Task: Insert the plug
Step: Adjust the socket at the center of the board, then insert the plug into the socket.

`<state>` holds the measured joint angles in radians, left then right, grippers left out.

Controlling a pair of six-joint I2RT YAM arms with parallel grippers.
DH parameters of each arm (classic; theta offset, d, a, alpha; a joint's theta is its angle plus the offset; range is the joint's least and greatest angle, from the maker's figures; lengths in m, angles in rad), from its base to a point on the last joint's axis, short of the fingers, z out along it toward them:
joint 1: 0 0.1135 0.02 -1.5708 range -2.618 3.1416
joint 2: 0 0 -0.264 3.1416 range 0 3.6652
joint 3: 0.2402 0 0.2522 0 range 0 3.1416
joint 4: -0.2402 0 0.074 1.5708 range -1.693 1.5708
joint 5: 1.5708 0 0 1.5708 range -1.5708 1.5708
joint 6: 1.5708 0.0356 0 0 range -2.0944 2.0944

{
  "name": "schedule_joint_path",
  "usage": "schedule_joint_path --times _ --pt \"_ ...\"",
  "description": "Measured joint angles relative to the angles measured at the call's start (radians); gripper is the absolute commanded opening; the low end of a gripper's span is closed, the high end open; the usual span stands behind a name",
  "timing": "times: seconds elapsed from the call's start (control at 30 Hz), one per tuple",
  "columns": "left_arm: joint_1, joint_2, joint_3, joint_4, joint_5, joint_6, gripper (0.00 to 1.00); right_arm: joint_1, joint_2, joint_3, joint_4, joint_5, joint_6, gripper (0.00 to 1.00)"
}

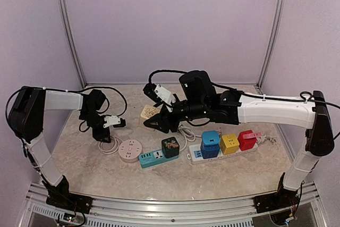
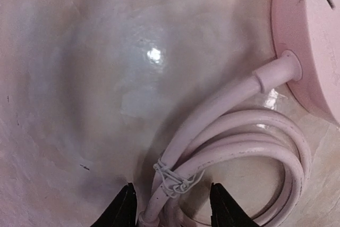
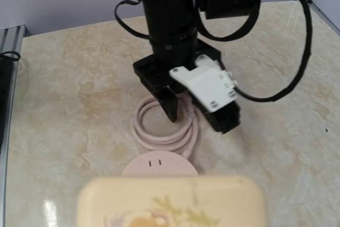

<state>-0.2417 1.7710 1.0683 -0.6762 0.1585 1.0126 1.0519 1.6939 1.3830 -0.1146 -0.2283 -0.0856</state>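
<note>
Right gripper [image 1: 158,123] seemingly clamps the cream plug [image 3: 170,201], long axis crosswise; left gripper [image 2: 172,188] parted astride pink cable [image 2: 223,102].

The plug [image 3: 170,203] is floral cream; socket [image 1: 130,150] and cord [image 2: 239,131] are pink.

Glossy stone-look table [image 2: 79,78], smooth plastic cord [image 2: 239,131]

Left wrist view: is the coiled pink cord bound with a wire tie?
Yes, a thin wire tie is twisted round the loops of the pink cord, just ahead of the left gripper's fingertips.
</note>
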Motion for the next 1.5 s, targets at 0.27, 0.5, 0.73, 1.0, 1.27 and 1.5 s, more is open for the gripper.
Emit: schedule_joint_path --times 0.27,0.5,0.73,1.0,1.27,1.5 --pt "-0.002 -0.142 -0.185 -0.003 0.033 0.017 0.42 0.010 0.087 0.070 -0.005 -0.021 -0.016 0.00" --pt "0.009 -0.254 -0.267 -0.031 0.060 0.010 0.68 0.051 0.310 0.318 -0.116 -0.137 -0.134 0.00" --pt "0.078 -0.351 -0.220 -0.028 0.098 -0.037 0.73 0.058 0.531 0.578 -0.383 -0.299 -0.396 0.00" --pt "0.078 -0.351 -0.157 -0.022 0.167 -0.106 0.75 0.023 0.675 0.752 -0.564 -0.340 -0.546 0.00" --pt "0.078 -0.297 -0.144 -0.003 0.201 -0.149 0.79 -0.008 0.681 0.746 -0.562 -0.350 -0.573 0.00" --pt "0.078 -0.296 -0.144 -0.002 0.205 -0.159 0.80 -0.014 0.706 0.745 -0.523 -0.382 -0.573 0.00"
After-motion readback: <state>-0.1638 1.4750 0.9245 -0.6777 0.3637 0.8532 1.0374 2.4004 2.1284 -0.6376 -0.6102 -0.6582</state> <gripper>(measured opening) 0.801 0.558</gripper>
